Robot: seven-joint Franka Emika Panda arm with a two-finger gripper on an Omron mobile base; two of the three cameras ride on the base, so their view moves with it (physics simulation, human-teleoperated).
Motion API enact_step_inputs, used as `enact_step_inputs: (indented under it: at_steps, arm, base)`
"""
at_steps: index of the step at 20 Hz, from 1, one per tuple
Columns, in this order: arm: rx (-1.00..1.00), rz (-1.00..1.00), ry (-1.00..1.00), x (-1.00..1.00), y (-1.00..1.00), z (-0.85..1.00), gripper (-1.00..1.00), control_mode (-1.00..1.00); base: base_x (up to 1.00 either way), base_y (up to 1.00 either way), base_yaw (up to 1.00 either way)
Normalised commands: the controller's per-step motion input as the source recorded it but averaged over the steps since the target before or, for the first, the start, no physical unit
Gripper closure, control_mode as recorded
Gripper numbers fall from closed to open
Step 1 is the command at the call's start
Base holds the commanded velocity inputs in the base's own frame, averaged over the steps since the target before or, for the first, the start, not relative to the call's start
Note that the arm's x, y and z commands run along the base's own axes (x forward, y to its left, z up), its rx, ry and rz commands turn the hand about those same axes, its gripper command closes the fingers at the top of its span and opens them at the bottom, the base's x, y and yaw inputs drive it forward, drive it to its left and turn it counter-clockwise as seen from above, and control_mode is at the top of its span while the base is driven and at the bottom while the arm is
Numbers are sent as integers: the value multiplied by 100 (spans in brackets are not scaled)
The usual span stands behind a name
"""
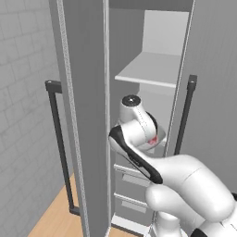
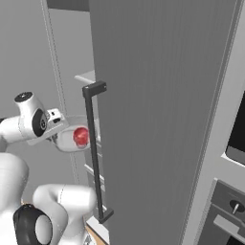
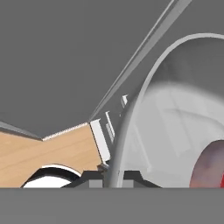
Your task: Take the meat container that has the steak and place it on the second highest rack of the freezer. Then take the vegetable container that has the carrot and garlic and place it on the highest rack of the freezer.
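Currently carrying the meat container (image 2: 76, 139), a pale round bowl with the steak (image 2: 81, 136) inside, at the left middle of the right base view, just beside the freezer (image 1: 92, 115) door edge. Gripper (image 3: 114, 177) seemingly clamped on the bowl's rim at the bottom centre of the hand view, though fingertips barely visible, so grip depth hard to judge. Highest rack (image 1: 150, 73) at the upper right of the left base view, above the load. Risks, as judged: clipping the door handle (image 2: 94, 153) or door edge while swinging in; tilting and spilling the steak; landing on the wrong shelf, since the second rack sits hidden behind the arm
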Motion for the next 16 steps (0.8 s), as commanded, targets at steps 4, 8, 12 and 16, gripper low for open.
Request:
enact_step_inputs:
  at_steps: [4, 8, 12, 16]
  arm:
    - [0, 3, 2, 71, -28, -5, 100, -100]
    - [0, 1, 1, 62, -34, -17, 100, -100]
    - [0, 0, 2, 47, -36, -13, 100, -100]
    - [0, 0, 2, 47, -22, -11, 100, -100]
  base:
    - [0, 0, 0]
    - [0, 0, 0]
    - [0, 0, 0]
    - [0, 0, 0]
